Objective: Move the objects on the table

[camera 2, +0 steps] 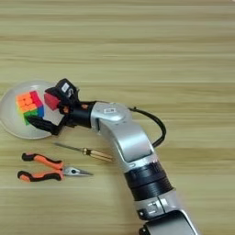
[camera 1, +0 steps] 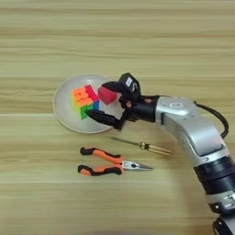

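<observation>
Nearest on the table (camera 1: 46, 183) lie the pliers (camera 1: 108, 165), the screwdriver (camera 1: 144, 146) just beyond. Farther back, the plate (camera 1: 64, 112) holds the puzzle cube (camera 1: 85, 102). Over its right rim the gripper (camera 1: 104, 104), fingers spread, has the red cube (camera 1: 106, 95) below its upper finger.

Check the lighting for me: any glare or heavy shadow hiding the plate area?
Left eye view: even light, soft sheen on the plate rim, puzzle cube clear. Right eye view: gripper covers part of the red cube; faint shadows under pliers and screwdriver.
</observation>
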Tool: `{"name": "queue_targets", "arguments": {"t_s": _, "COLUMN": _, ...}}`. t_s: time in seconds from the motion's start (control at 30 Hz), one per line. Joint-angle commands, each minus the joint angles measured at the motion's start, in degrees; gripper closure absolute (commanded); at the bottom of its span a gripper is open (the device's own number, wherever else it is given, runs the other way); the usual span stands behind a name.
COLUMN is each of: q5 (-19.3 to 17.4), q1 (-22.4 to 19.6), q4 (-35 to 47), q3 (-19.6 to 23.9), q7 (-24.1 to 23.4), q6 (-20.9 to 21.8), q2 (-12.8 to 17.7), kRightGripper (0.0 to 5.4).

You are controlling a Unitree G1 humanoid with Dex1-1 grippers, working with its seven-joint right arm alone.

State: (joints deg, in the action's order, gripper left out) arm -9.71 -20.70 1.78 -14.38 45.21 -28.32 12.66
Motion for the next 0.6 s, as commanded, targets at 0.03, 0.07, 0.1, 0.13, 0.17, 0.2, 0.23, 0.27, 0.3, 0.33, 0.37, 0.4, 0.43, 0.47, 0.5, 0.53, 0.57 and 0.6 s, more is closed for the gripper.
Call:
{"name": "queue_targets", "arguments": {"t_s": 0.03, "q5": 1.2, "q1": -6.1, "q4": -0.8, "q3": 0.1, "q7": -3.7, "q6": 0.9, "q2": -2.3, "kRightGripper": 0.04}}
{"name": "queue_targets", "arguments": {"t_s": 0.07, "q5": 1.4, "q1": -6.4, "q4": -1.6, "q3": 0.0, "q7": -4.2, "q6": 1.1, "q2": -2.6, "kRightGripper": 0.04}}
{"name": "queue_targets", "arguments": {"t_s": 0.1, "q5": 1.7, "q1": -6.7, "q4": -2.9, "q3": -0.3, "q7": -4.5, "q6": 1.2, "q2": -3.1, "kRightGripper": 0.04}}
{"name": "queue_targets", "arguments": {"t_s": 0.13, "q5": 1.9, "q1": -7.0, "q4": -4.1, "q3": -0.4, "q7": -5.0, "q6": 1.4, "q2": -3.6, "kRightGripper": 0.04}}
{"name": "queue_targets", "arguments": {"t_s": 0.17, "q5": 2.1, "q1": -7.3, "q4": -5.0, "q3": -0.5, "q7": -5.3, "q6": 1.5, "q2": -4.0, "kRightGripper": 0.04}}
{"name": "queue_targets", "arguments": {"t_s": 0.2, "q5": 2.5, "q1": -7.5, "q4": -6.0, "q3": -0.7, "q7": -5.8, "q6": 1.9, "q2": -4.3, "kRightGripper": 0.04}}
{"name": "queue_targets", "arguments": {"t_s": 0.23, "q5": 2.7, "q1": -7.7, "q4": -6.7, "q3": -0.8, "q7": -6.1, "q6": 2.2, "q2": -4.6, "kRightGripper": 0.04}}
{"name": "queue_targets", "arguments": {"t_s": 0.27, "q5": 3.2, "q1": -7.9, "q4": -7.6, "q3": -1.0, "q7": -6.6, "q6": 2.7, "q2": -4.9, "kRightGripper": 0.04}}
{"name": "queue_targets", "arguments": {"t_s": 0.3, "q5": 3.6, "q1": -8.1, "q4": -8.4, "q3": -1.1, "q7": -7.0, "q6": 3.0, "q2": -5.3, "kRightGripper": 0.04}}
{"name": "queue_targets", "arguments": {"t_s": 0.33, "q5": 3.8, "q1": -8.2, "q4": -9.2, "q3": -1.2, "q7": -7.2, "q6": 3.3, "q2": -5.6, "kRightGripper": 0.04}}
{"name": "queue_targets", "arguments": {"t_s": 0.37, "q5": 4.1, "q1": -8.4, "q4": -10.0, "q3": -1.3, "q7": -7.6, "q6": 3.6, "q2": -5.9, "kRightGripper": 0.04}}
{"name": "queue_targets", "arguments": {"t_s": 0.4, "q5": 4.3, "q1": -8.5, "q4": -10.6, "q3": -1.2, "q7": -7.9, "q6": 3.8, "q2": -6.2, "kRightGripper": 0.04}}
{"name": "queue_targets", "arguments": {"t_s": 0.43, "q5": 4.5, "q1": -8.6, "q4": -11.2, "q3": -1.2, "q7": -8.2, "q6": 4.0, "q2": -6.5, "kRightGripper": 0.04}}
{"name": "queue_targets", "arguments": {"t_s": 0.47, "q5": 4.6, "q1": -8.7, "q4": -11.7, "q3": -1.2, "q7": -8.4, "q6": 4.3, "q2": -6.8, "kRightGripper": 0.04}}
{"name": "queue_targets", "arguments": {"t_s": 0.5, "q5": 4.8, "q1": -8.8, "q4": -12.2, "q3": -1.3, "q7": -8.6, "q6": 4.5, "q2": -7.1, "kRightGripper": 0.04}}
{"name": "queue_targets", "arguments": {"t_s": 0.53, "q5": 5.1, "q1": -8.9, "q4": -12.7, "q3": -1.4, "q7": -8.9, "q6": 4.8, "q2": -7.3, "kRightGripper": 0.04}}
{"name": "queue_targets", "arguments": {"t_s": 0.57, "q5": 5.5, "q1": -9.0, "q4": -13.2, "q3": -1.5, "q7": -9.2, "q6": 5.2, "q2": -7.5, "kRightGripper": 0.04}}
{"name": "queue_targets", "arguments": {"t_s": 0.6, "q5": 5.8, "q1": -9.1, "q4": -13.7, "q3": -1.6, "q7": -9.4, "q6": 5.6, "q2": -7.8, "kRightGripper": 0.04}}
